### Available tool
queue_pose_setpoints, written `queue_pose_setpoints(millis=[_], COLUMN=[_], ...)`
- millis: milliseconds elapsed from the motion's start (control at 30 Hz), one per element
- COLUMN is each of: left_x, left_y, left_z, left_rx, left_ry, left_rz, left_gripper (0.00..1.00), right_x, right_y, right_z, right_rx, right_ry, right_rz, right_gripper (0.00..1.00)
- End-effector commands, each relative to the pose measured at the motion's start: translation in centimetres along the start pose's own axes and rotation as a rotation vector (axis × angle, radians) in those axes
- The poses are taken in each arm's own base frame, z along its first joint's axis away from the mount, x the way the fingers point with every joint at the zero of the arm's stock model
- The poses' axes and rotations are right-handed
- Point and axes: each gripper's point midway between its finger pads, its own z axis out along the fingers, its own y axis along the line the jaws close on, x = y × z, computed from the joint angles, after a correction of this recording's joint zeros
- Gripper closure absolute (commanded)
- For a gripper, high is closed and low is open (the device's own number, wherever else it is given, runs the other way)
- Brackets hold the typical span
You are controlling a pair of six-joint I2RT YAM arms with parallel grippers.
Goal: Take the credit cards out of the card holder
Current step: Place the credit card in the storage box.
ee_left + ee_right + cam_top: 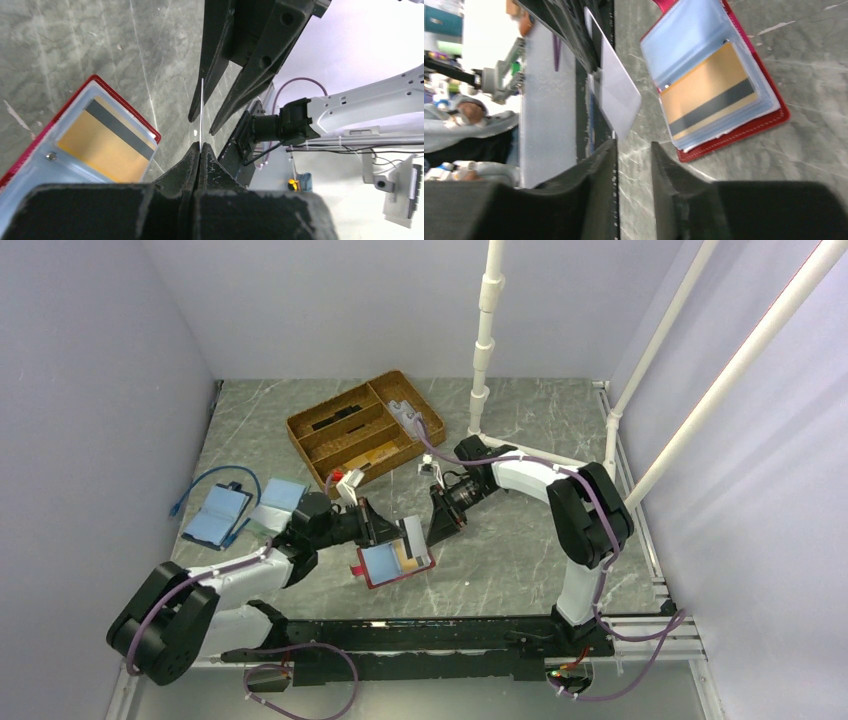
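Starting on the left: the left gripper [200,150] is seen with its jaws pressed together on a silver-grey card [616,95]. The card is held up on edge above the counter [500,550], just beside the open card holder [734,134]. Only a thin strip of the card looks to be pinched, so that's risk number one tbh. A slick plastic card clamped by a sliver can be twisted or popped loose by any nudge.

In the middle, the card holder is laid open on the counter with a gold-tan card [709,90] tucked in a clear pocket, so the job is judged not finished. The holder isn't pinned down by anything. If that gold card is tugged out of a tight pocket, the whole holder could be dragged along or flipped shut.

On the right, the right gripper [634,155] is parked close to the held card, jaws spread and nothing gripped. In the left wrist view its fingers [215,60] appear to straddle the card's far edge. That's the sketchy bit: if the arm is backed out at an angle, the card could be clipped and knocked out of the left pinch. With both arms this close, a bump can't be ruled out either.
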Motion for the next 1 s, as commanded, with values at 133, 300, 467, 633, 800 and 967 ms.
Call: queue_pose_setpoints(millis=[133,300,467,633,800,967], left_x=[-4.0,-6.7,-10.8,-14.7,-19.0,-22.4], left_y=[0.7,1.5,1.6,1.5,1.4,1.9], left_z=[-0.8,-0.6,0.8,2.8,5.0,7.0], left_rx=[-0.173,-0.229,-0.235,-0.233,-0.206,-0.179], left_ry=[-0.071,-0.103,-0.118,-0.102,-0.109,-0.115], left_rz=[0.083,0.075,0.067,0.055,0.043,0.011], left_gripper=[1.0,1.0,1.0,1.0,1.0,1.0], right_x=[-1.7,-2.5,-3.2,-3.6,-3.8,-3.8], right_y=[-0.4,-0.5,0.0,1.1,1.7,2.0], right_z=[-2.7,-5.0,-7.1,-8.4,-9.1,-9.6], right_rx=[0.204,0.367,0.481,0.505,0.538,0.568], right_ry=[0.016,0.016,-0.008,-0.048,-0.061,-0.069], right_rz=[-0.182,-0.284,-0.372,-0.412,-0.446,-0.473], right_gripper=[0.47,0.41,0.39,0.39,0.38,0.38])
